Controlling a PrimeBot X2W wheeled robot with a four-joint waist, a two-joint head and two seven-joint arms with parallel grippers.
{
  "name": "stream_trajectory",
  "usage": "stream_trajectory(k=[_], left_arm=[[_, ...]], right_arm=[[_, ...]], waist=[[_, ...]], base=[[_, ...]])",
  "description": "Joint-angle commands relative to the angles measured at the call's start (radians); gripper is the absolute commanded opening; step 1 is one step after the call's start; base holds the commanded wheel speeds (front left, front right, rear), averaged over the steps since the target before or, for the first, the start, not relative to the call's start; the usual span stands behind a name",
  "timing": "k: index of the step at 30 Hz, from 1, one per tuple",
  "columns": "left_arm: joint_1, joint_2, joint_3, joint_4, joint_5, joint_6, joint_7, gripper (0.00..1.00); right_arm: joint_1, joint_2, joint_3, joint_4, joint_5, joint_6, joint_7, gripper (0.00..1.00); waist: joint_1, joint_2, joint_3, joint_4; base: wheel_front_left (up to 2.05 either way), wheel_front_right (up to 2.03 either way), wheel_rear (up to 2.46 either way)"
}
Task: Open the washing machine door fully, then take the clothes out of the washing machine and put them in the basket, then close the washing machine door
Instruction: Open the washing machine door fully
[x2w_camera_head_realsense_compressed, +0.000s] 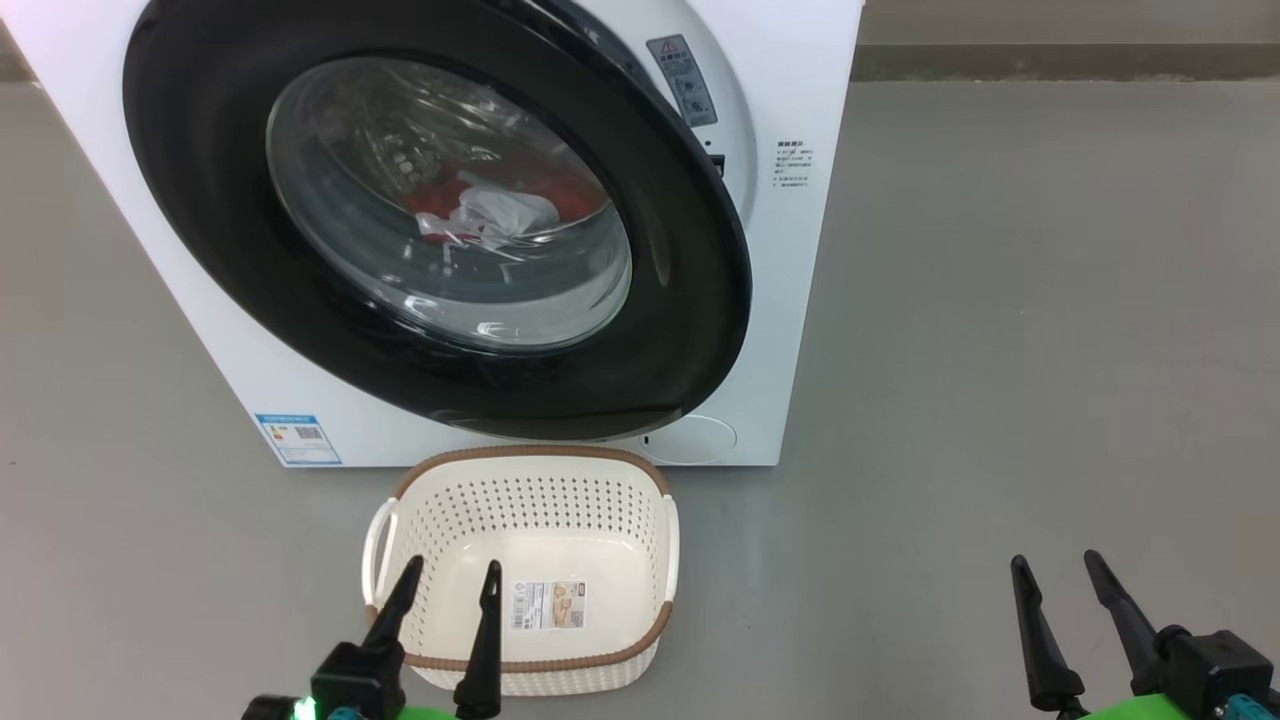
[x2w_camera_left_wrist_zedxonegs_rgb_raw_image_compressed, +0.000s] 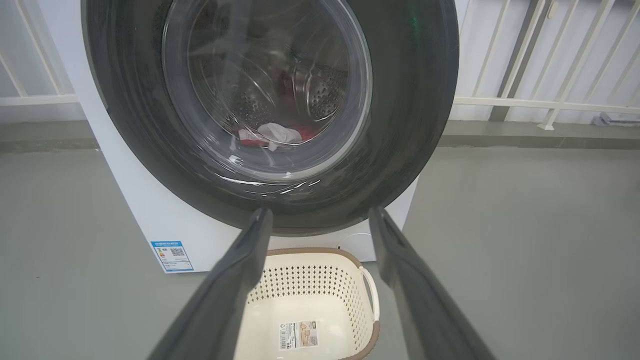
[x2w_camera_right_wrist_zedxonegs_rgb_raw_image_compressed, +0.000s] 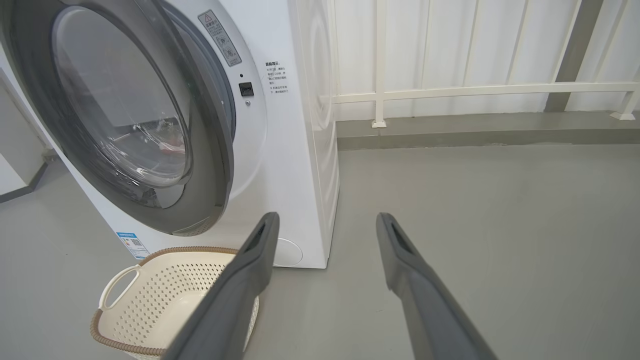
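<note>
The white washing machine (x2w_camera_head_realsense_compressed: 800, 300) stands on the floor ahead. Its door (x2w_camera_head_realsense_compressed: 660, 330), black-rimmed with a clear glass bowl, hangs slightly ajar, the right edge lifted off the front as the right wrist view shows (x2w_camera_right_wrist_zedxonegs_rgb_raw_image_compressed: 220, 150). Red and white clothes (x2w_camera_head_realsense_compressed: 490, 210) lie in the drum behind the glass, also seen from the left wrist (x2w_camera_left_wrist_zedxonegs_rgb_raw_image_compressed: 275, 135). The cream basket (x2w_camera_head_realsense_compressed: 610, 480) sits empty on the floor just before the machine. My left gripper (x2w_camera_head_realsense_compressed: 452, 575) hovers open over the basket's near edge. My right gripper (x2w_camera_head_realsense_compressed: 1056, 568) is open over bare floor to the right.
Grey floor (x2w_camera_head_realsense_compressed: 1050, 350) spreads wide to the right of the machine. A white railing (x2w_camera_right_wrist_zedxonegs_rgb_raw_image_compressed: 475, 90) and a low kerb run behind it. A blue label (x2w_camera_head_realsense_compressed: 298, 438) and a round white flap (x2w_camera_head_realsense_compressed: 700, 440) sit low on the machine's front.
</note>
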Motion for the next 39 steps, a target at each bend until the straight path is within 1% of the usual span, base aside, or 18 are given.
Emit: stream_trajectory(k=[1, 24, 25, 26, 34, 37, 38, 39], left_arm=[[-0.007, 0.015, 0.037, -0.023, 0.005, 0.005, -0.012, 1.00], [-0.004, 0.019, 0.035, -0.020, -0.005, 0.013, -0.012, 1.00], [-0.005, 0.019, 0.034, -0.020, -0.005, 0.014, -0.012, 1.00], [-0.005, 0.019, 0.035, -0.021, -0.005, 0.014, -0.012, 1.00], [-0.008, 0.018, 0.032, -0.024, -0.006, 0.015, -0.012, 1.00], [-0.009, 0.018, 0.031, -0.025, -0.007, 0.016, -0.012, 1.00], [-0.012, 0.019, 0.032, -0.030, -0.006, 0.016, -0.012, 1.00], [-0.014, 0.019, 0.032, -0.032, -0.007, 0.016, -0.012, 1.00]], right_arm=[[-0.012, -0.013, 0.030, -0.015, 0.006, 0.000, -0.009, 1.00], [-0.018, -0.013, 0.047, 0.017, 0.024, 0.000, -0.009, 1.00], [-0.019, -0.013, 0.045, 0.014, 0.025, 0.000, -0.009, 0.71], [-0.019, -0.013, 0.045, 0.013, 0.039, 0.000, -0.009, 0.00], [-0.031, -0.013, 0.050, 0.007, 0.099, 0.000, -0.009, 0.00], [-0.046, -0.013, 0.044, -0.011, 0.270, 0.000, -0.009, 0.00], [-0.074, -0.013, 0.052, -0.050, 0.575, 0.000, -0.009, 0.00], [-0.085, -0.013, 0.054, -0.061, 0.650, 0.000, -0.009, 0.00]], waist=[[0.0000, -0.0001, -0.002, 0.000], [0.0000, -0.0001, -0.004, -0.004], [0.0000, -0.0001, -0.004, -0.004], [0.0000, -0.0001, -0.004, -0.004], [0.0000, -0.0001, 0.001, -0.001], [0.0000, -0.0001, 0.004, 0.001], [0.0000, -0.0001, 0.012, 0.001], [0.0000, -0.0001, 0.019, 0.000]], base=[[0.00, 0.00, 0.00], [0.00, 0.00, 0.00], [0.00, 0.00, 0.00], [0.00, 0.00, 0.00], [0.00, 0.00, 0.00], [0.00, 0.00, 0.00], [0.00, 0.00, 0.00], [0.00, 0.00, 0.00]])
